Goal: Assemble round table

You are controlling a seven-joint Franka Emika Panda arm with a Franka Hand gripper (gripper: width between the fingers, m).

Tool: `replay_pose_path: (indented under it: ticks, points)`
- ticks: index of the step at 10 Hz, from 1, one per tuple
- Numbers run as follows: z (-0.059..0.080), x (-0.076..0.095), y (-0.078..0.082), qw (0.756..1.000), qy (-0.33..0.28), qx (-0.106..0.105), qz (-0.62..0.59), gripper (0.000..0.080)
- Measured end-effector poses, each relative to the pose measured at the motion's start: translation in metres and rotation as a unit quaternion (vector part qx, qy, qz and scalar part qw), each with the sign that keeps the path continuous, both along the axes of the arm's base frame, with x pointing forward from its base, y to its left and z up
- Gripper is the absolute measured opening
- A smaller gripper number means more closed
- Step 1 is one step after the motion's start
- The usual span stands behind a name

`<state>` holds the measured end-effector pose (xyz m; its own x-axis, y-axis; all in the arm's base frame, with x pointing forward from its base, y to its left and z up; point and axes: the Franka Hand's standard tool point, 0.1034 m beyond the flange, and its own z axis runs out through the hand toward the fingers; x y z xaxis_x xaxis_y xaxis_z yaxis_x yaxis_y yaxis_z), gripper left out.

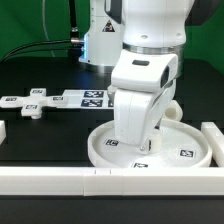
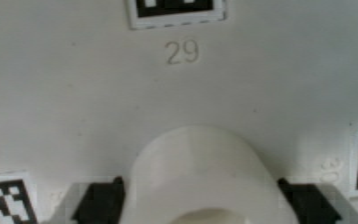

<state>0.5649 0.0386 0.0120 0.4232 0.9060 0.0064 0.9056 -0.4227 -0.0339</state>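
Nearest the exterior camera, a long white border bar (image 1: pixel 60 180) ran across the front of the black table (image 1: pixel 40 140). At the exterior view's left lay the flat cross-shaped piece (image 1: pixel 28 107), flat on the table and right up against the marker board. Just to its right the marker board (image 1: pixel 85 98) stretched toward the arm's base.

Right of centre sat the large round rimmed disc (image 1: pixel 100 150), flat, rim up, close behind the front bar. The Panda arm (image 1: pixel 150 30) reached forward from the back and bent straight down over it. The wrist was vertical, and the gripper (image 1: pixel 139 146) pointed down into the disc, a little toward the exterior view's left of its middle.

The wrist view showed the disc's bare face (image 2: pixel 69 100) with a tag (image 2: pixel 176 10) and the printed number 29 (image 2: pixel 181 52). The short thick cylinder (image 2: pixel 197 165) stood between the fingers. Its long axis lay along the gripper's own line, running from the camera toward the disc's face, so it was upright. Dark pads (image 2: pixel 101 200) flanked it on both sides and lay against its wall, so the gripper (image 2: pixel 197 200) was clamped on the cylinder. Whether the cylinder's far end touched the disc could not be told. A second border bar (image 1: pixel 212 135) ran at the far right.
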Motion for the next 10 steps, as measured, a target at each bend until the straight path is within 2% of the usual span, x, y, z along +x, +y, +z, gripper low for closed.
replay_pose_path:
  ticks: [4, 5, 6, 9, 10]
  points:
    - [0.0, 0.0, 0.0, 1.0, 0.0, 0.0, -0.001, 0.0409]
    - [0.0, 0.0, 0.0, 1.0, 0.0, 0.0, -0.001, 0.0564]
    - [0.001, 0.0, -0.001, 1.0, 0.0, 0.0, -0.002, 0.0624]
    - [0.022, -0.003, -0.001, 1.0, -0.008, -0.004, -0.023, 0.0646]
    - [0.034, -0.005, 0.0, 0.999, -0.014, -0.005, -0.037, 0.0649]
